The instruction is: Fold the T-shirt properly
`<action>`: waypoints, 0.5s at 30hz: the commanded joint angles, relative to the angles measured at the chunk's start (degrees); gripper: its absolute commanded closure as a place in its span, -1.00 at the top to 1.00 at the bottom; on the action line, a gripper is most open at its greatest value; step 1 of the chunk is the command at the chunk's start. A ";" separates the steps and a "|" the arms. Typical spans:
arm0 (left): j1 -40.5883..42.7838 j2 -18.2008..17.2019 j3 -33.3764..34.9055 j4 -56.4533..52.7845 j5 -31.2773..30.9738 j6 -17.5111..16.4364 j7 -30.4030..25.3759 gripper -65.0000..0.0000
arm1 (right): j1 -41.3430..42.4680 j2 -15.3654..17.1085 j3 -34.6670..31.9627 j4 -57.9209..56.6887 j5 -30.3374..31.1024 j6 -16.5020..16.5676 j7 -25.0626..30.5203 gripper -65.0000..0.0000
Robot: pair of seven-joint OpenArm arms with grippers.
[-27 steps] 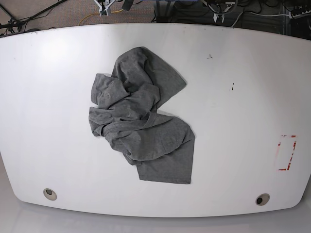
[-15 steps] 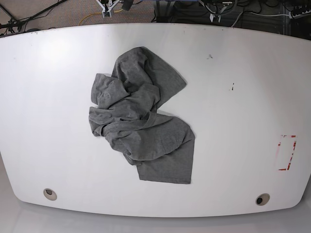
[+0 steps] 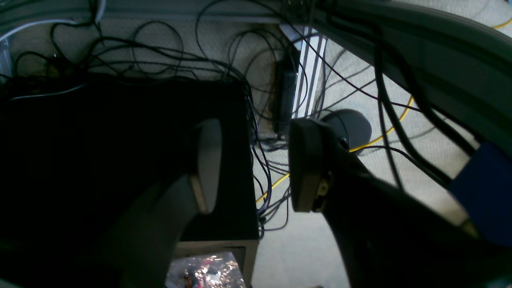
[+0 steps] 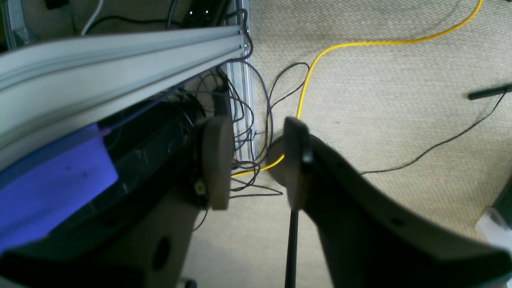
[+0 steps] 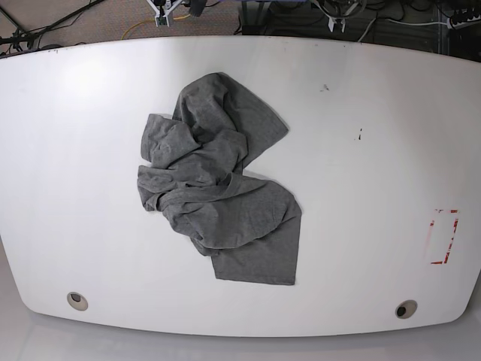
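Left wrist view: one left gripper (image 3: 252, 166) with two fingers (image 3: 208, 160) parted, a clear gap between them and nothing in it. Behind it lie a tangle of black cables (image 3: 160, 60), one yellow cable (image 3: 376, 136) and a dark box (image 3: 120, 152). No writing can be read.

Right wrist view: one right gripper (image 4: 256, 162), its two pads (image 4: 216, 160) set apart at a moderate gap, empty. Behind it are carpet (image 4: 380, 100), one yellow cable (image 4: 320, 56), black cables and one aluminium rail (image 4: 120, 60).

Base view: one table (image 5: 391, 150), one T-shirt (image 5: 218, 188). The grey shirt lies crumpled left of the table's middle, with no print or label. Near the table's right edge is one red dashed rectangle (image 5: 443, 237). Two round holes (image 5: 76, 301) sit near the table's front edge.
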 commanded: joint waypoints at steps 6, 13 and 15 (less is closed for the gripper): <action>10.30 0.13 -0.08 16.32 -0.13 -0.10 -0.73 -0.24 | -4.84 0.55 0.16 4.07 0.31 0.30 1.43 -0.40; 20.05 1.62 -0.08 33.64 -0.13 -0.10 -0.73 -0.24 | -13.99 -0.77 0.25 19.28 0.49 0.30 -1.56 -0.40; 23.13 1.62 -0.08 38.74 -0.13 -0.10 -0.73 -0.24 | -16.80 -1.56 0.25 23.59 0.49 0.30 -1.73 -0.40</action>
